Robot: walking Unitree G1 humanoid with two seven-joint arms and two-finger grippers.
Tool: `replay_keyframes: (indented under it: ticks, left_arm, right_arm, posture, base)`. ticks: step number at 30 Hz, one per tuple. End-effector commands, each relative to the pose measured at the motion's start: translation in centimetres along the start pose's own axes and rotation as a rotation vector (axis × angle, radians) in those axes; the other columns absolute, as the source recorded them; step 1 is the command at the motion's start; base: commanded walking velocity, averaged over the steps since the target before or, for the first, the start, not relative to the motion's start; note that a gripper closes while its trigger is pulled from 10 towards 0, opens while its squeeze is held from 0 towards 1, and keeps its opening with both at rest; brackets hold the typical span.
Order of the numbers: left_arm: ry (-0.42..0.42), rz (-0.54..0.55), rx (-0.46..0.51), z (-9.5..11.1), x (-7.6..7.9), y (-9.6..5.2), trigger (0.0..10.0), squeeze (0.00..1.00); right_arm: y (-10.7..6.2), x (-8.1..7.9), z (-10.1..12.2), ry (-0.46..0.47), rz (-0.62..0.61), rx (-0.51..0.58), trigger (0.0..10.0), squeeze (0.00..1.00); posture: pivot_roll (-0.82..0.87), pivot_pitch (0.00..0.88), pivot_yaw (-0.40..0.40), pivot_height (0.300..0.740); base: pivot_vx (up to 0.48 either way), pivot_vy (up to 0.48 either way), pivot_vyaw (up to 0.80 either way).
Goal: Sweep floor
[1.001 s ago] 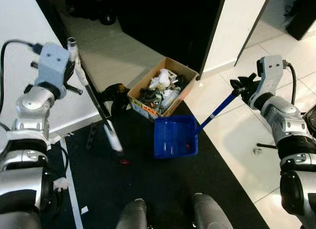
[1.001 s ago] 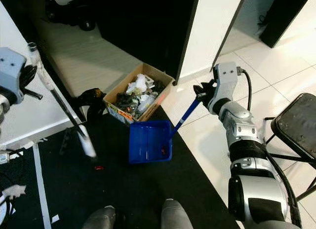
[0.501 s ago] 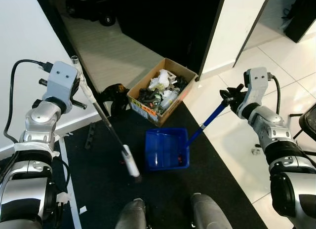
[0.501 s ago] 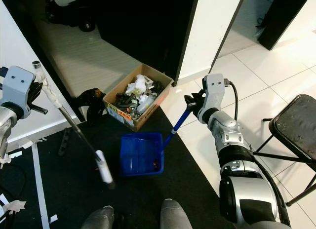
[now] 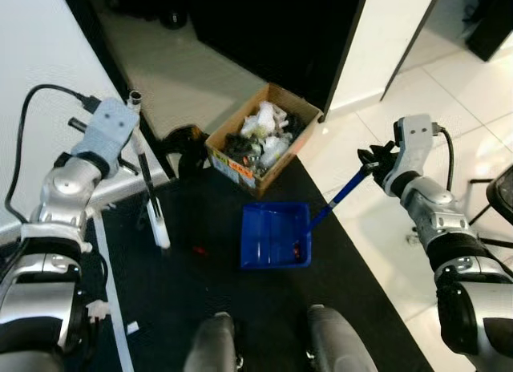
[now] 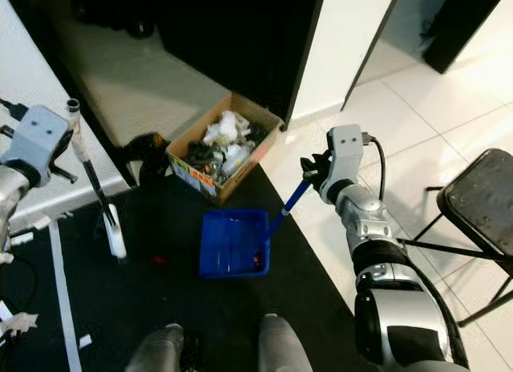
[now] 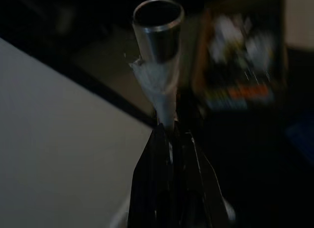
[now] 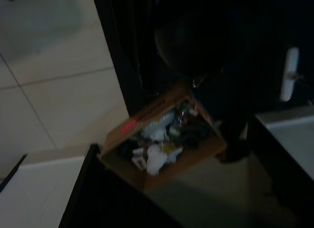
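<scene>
Black matting meets white tile. Head view: left gripper [image 5: 132,135] clamps the broom [image 5: 150,197], head at 9 o'clock of the blue dustpan [image 5: 276,235]; right gripper [image 5: 377,159] clasps its handle (red scrap [image 5: 199,249] awaits sweeping rightward). Left wrist view: fingers [image 7: 164,188] pinch the taped shaft. Right wrist view: cardboard box [image 8: 162,139], litter-filled.

My arms are silver, built of rounded, ribbed segments with dark joints between them. Each wrist carries a pale grey camera box with a black cable looping back to the forearm. My left gripper [image 5: 128,147] and right gripper [image 5: 371,157] have long black fingers. My two rounded grey feet [image 5: 215,348] show below.
</scene>
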State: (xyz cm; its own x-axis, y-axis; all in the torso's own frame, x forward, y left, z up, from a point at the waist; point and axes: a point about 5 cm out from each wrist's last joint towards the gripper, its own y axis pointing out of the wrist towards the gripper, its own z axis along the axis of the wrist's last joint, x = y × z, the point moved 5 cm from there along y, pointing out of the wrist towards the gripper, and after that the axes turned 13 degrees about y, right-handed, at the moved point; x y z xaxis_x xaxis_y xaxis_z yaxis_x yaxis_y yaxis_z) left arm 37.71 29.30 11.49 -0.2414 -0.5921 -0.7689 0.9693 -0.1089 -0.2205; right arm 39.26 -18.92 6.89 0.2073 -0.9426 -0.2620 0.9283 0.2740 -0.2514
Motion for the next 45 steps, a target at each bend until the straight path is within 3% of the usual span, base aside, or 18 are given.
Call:
replay_keyframes:
  ticks: [1,3,4,12,19,21,24,26,28,31,32,43,45]
  left_arm:
    - [0.039,-0.049,-0.021,-0.5,0.9,-0.1,10.0,0.0]
    - [0.052,-0.088,-0.031,-0.8,1.8,-0.1,10.0,0.0]
    - [0.073,-0.145,-0.054,-1.2,3.1,-0.1,10.0,0.0]
    - [0.1,-0.166,-0.068,-0.9,4.5,0.7,10.0,0.0]
    - [0.077,-0.207,0.021,1.7,6.1,1.8,10.0,0.0]
    - [0.037,-0.233,0.083,3.6,7.0,2.4,10.0,0.0]
    - [0.023,-0.239,0.102,4.2,7.2,2.5,10.0,0.0]
    - [-0.038,-0.341,0.197,7.3,9.9,3.0,10.0,0.0]
    - [-0.081,-0.406,0.255,9.2,11.6,3.1,10.0,0.0]
    - [-0.095,-0.416,0.269,9.7,11.8,3.1,10.0,0.0]
    - [-0.142,-0.434,0.323,11.7,12.5,3.3,10.0,0.0]
    - [-0.218,-0.464,0.388,15.0,13.0,3.6,10.0,0.0]
    - [-0.299,-0.443,0.394,16.0,12.4,3.8,10.0,0.0]
  right_arm:
    - [0.0,-0.1,0.1,-0.011,0.004,0.012,10.0,0.0]
    - [0.0,-0.2,0.0,-0.012,0.006,0.01,10.0,0.0]
    - [0.2,-0.4,0.1,-0.014,0.005,0.008,10.0,0.0]
    - [0.3,-0.1,0.2,-0.026,-0.034,0.018,10.0,0.0]
    - [0.2,0.5,0.4,-0.035,-0.081,0.034,10.0,0.0]
    - [0.2,0.7,0.4,-0.033,-0.09,0.032,10.0,0.0]
    - [0.2,0.7,0.3,-0.034,-0.092,0.031,10.0,0.0]
    - [0.2,0.7,0.1,-0.035,-0.091,0.024,10.0,0.0]
    - [0.2,0.6,0.0,-0.035,-0.091,0.021,10.0,0.0]
    - [0.2,0.6,-0.1,-0.035,-0.091,0.021,10.0,0.0]
    - [0.2,0.6,-0.2,-0.033,-0.095,0.019,10.0,0.0]
    - [0.3,0.6,-0.9,-0.041,-0.101,-0.018,10.0,0.0]
    - [0.3,0.6,-0.8,-0.041,-0.102,-0.019,10.0,0.0]
  posture:
    - [-0.02,0.194,-0.068,0.74]
    - [-0.02,0.204,-0.07,0.74]
    - [-0.02,0.211,-0.072,0.74]
    - [-0.02,0.21,-0.073,0.74]
    - [-0.03,0.201,-0.059,0.74]
    - [-0.02,0.197,-0.056,0.74]
    - [-0.02,0.197,-0.056,0.74]
    - [-0.02,0.189,-0.048,0.74]
    - [-0.02,0.186,-0.044,0.74]
    - [-0.02,0.185,-0.043,0.74]
    - [-0.02,0.179,-0.04,0.74]
    - [-0.02,0.166,-0.031,0.74]
    - [-0.01,0.161,-0.032,0.74]
  base:
    - [0.0,0.0,0.0]
    - [0.0,0.0,0.0]
    - [0.0,0.0,0.0]
    - [0.0,0.0,0.0]
    - [0.0,0.0,0.0]
    - [0.0,0.0,0.0]
    - [0.0,0.0,0.0]
    - [0.0,0.0,0.0]
    - [0.0,0.0,0.0]
    - [0.0,0.0,0.0]
    - [0.0,0.0,0.0]
    - [0.0,0.0,0.0]
    - [0.0,0.0,0.0]
